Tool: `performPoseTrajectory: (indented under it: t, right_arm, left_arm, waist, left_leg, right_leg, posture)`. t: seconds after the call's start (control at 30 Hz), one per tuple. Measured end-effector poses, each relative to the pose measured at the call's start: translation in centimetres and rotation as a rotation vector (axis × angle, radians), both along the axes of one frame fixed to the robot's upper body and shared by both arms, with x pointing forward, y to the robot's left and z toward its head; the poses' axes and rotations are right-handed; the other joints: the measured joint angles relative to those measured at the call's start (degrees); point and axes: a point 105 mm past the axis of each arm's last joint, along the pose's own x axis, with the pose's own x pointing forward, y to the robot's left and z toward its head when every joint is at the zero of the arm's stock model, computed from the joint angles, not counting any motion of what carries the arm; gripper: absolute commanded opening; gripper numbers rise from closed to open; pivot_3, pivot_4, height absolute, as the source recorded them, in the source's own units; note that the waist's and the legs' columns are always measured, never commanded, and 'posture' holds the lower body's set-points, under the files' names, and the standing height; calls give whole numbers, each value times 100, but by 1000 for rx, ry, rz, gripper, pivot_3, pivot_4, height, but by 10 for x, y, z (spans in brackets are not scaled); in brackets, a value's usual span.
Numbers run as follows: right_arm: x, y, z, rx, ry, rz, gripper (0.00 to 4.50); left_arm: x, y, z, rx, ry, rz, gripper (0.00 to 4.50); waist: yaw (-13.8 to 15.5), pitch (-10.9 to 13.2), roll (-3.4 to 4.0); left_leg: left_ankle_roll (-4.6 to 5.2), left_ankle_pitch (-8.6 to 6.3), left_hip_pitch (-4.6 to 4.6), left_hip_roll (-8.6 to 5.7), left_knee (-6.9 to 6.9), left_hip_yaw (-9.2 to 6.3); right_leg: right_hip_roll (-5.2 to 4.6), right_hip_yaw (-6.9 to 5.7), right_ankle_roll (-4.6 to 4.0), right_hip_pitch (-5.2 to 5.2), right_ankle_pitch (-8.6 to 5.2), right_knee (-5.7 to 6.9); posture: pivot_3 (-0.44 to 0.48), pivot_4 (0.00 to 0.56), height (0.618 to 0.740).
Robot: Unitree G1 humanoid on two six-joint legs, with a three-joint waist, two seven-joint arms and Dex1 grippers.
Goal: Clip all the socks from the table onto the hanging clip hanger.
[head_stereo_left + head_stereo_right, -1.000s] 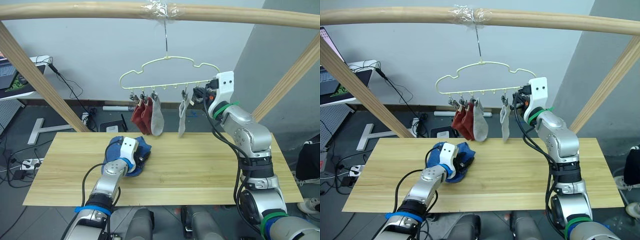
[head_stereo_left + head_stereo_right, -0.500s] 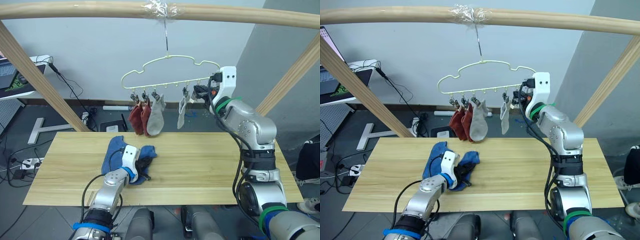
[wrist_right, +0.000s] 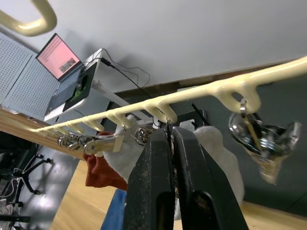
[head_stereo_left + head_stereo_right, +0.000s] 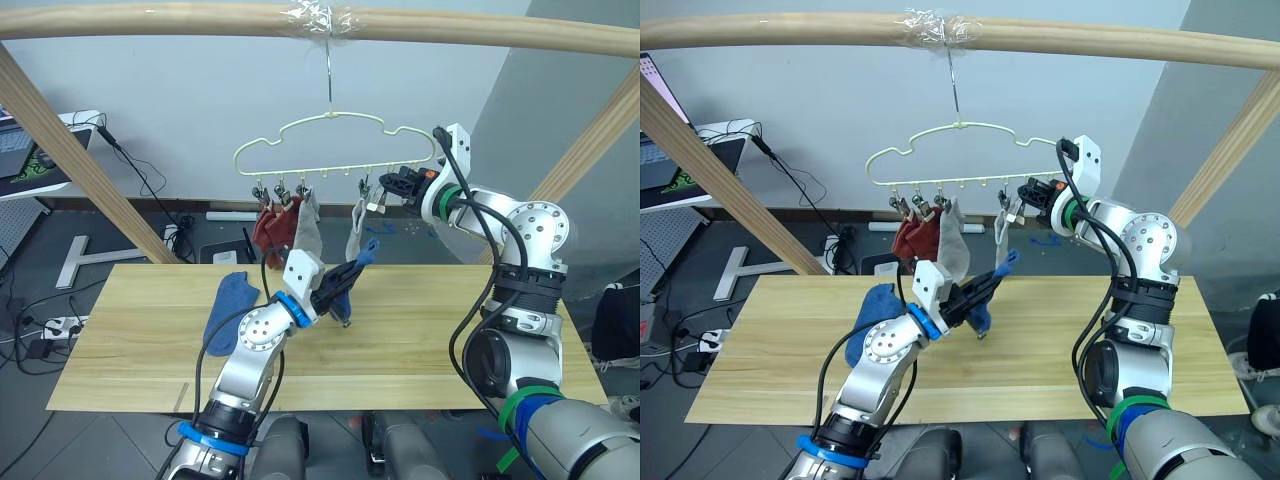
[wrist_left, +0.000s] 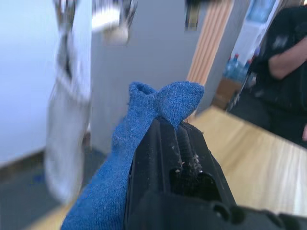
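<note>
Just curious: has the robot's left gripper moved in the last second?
Yes. The left gripper rose off the table with a blue sock, toward the hanger.

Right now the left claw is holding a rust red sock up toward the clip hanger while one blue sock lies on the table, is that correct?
Not quite: the left claw holds a blue sock, not a rust red one, as the left eye view shows. It is raised toward the clip hanger, and another blue sock does lie on the table.
</note>
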Motion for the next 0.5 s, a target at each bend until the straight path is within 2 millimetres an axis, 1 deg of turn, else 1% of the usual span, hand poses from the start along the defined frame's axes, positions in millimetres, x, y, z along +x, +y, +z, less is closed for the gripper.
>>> performPoseTrajectory:
  t: [0.1,0.23,0.27,0.4,0.5]
  right_arm:
    - [-1,0,1,13,16,6,0]
    - [-3,2,-2,27,41,6,0]
    - [-3,3,-2,28,43,5,0]
    - [-3,2,-1,33,41,5,0]
    - [-4,2,-1,31,41,6,0]
  left_arm:
    - [2,-2,5,24,-37,8,11]
    - [2,-6,17,109,-174,-7,11]
    - [2,-7,18,114,-188,-5,11]
    - [3,-7,12,150,-213,7,11]
    - [4,-6,15,161,-255,23,11]
  waist:
    - [-1,0,0]
    - [0,0,0]
    - [0,0,0]
    - [0,-1,1]
    - [0,-1,1]
  left_leg:
    - [0,0,-3,0,0,-2]
    - [0,0,-2,-2,0,4]
    - [0,0,-2,-2,0,4]
    - [1,0,-2,-1,0,4]
    - [1,0,-3,-1,0,4]
  right_leg:
    - [1,-2,0,-2,0,0]
    - [1,3,1,-2,0,0]
    - [1,3,1,-2,0,-1]
    - [1,2,1,-2,0,-1]
    - [1,2,1,-3,0,-1]
  posture:
    - [-5,195,740]
    - [-5,195,740]
    - [-13,185,740]
    - [-13,185,740]
    - [-13,185,740]
